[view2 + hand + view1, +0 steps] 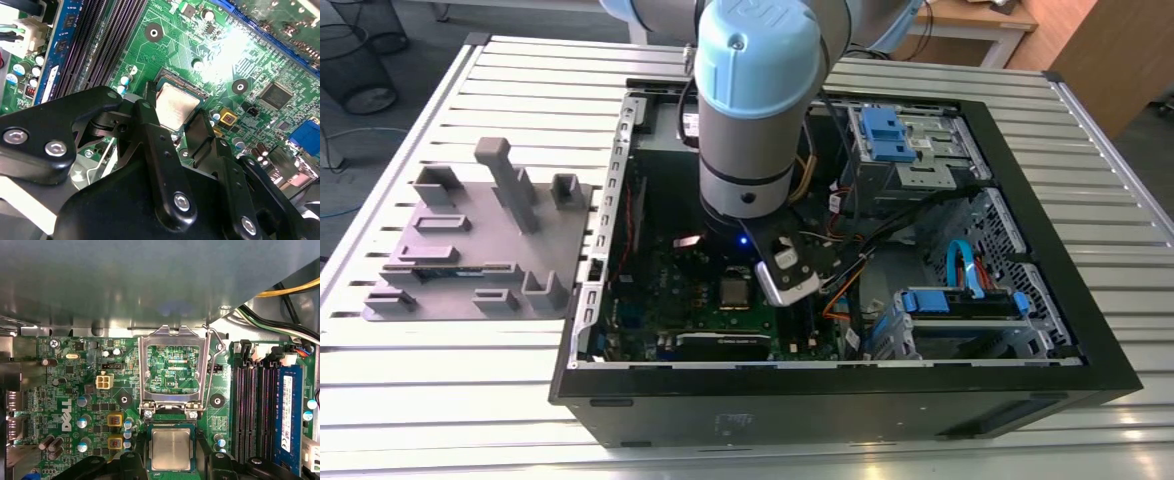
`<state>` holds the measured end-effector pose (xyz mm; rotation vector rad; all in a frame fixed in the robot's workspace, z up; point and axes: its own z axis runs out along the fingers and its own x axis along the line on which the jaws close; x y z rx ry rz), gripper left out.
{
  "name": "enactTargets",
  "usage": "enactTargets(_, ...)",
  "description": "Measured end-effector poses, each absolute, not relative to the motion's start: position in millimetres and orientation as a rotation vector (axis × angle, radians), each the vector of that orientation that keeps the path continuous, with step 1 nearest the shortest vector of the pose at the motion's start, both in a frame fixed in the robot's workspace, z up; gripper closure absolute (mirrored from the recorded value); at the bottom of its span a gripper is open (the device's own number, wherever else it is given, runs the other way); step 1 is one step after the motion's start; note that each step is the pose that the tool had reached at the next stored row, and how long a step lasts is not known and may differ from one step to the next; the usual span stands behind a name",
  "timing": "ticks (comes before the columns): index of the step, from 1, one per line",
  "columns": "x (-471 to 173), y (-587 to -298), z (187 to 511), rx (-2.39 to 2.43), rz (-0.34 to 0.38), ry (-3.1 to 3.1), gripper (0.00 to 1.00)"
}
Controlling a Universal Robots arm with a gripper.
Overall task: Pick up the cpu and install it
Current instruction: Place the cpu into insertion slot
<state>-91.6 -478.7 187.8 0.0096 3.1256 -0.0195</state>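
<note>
Cpu: the cpu [171, 449] lies flat and square inside the socket [147, 447] on the motherboard [75, 390], silver top up. In the exterior view it is a small bright square [735, 292] low in the computer case [854, 400], which stands on the slatted tabletop [454, 400].
Gripper: the arm [754, 100] reaches down into the case, and the gripper [174, 112] hangs right over the socket.
Fingers: the 2 fingers [131, 462] stand apart, 1 on each side of the cpu. The tips close on the chip's two sides, so they read as gripping it.
Socket hardware: the load plate [144, 370] is swung up and open beyond the cpu, and its lever [212, 370] is raised beside it.
Neighbours: a blue memory stick [289, 410] sits in its slot, well apart from the socket.
Step in hand: placing, judged at its end. The chip looks seated, but it is still held and not clamped, so the install is unfinished.
What a move from here calls for: opening the fingers, then a straight lift clear of the socket with no sideways drag, since the tips sit just beside the frame and the chip is not clamped. Whether the cpu is fully level in its seat cannot be told.
</note>
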Motion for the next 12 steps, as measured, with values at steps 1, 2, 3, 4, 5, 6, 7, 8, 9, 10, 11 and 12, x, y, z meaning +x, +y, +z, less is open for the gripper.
enactTargets(1,-91.5,-479.0,187.8,0.010,-0.019,3.126,0.53)
enactTargets(2,-91.5,-479.5,187.7,0.010,-0.019,3.125,0.53)
enactTargets(3,-91.5,-480.1,187.7,0.009,-0.019,3.125,0.53)
enactTargets(4,-91.6,-480.5,187.7,0.010,-0.019,3.125,0.53)
enactTargets(5,-91.6,-481.0,187.8,0.010,-0.020,3.126,0.53)
enactTargets(6,-91.6,-481.2,187.8,0.010,-0.020,3.126,0.53)
enactTargets(7,-91.6,-481.3,187.8,0.010,-0.020,3.126,0.53)
enactTargets(8,-91.5,-481.5,187.8,0.009,-0.020,3.126,0.53)
enactTargets(9,-91.6,-481.7,187.8,0.010,-0.020,3.126,0.53)
enactTargets(10,-91.6,-481.9,187.6,0.010,-0.020,3.126,0.53)
enactTargets(11,-91.6,-482.0,187.6,0.010,-0.020,3.126,0.53)
enactTargets(12,-91.6,-482.1,187.6,0.009,-0.020,3.126,0.53)
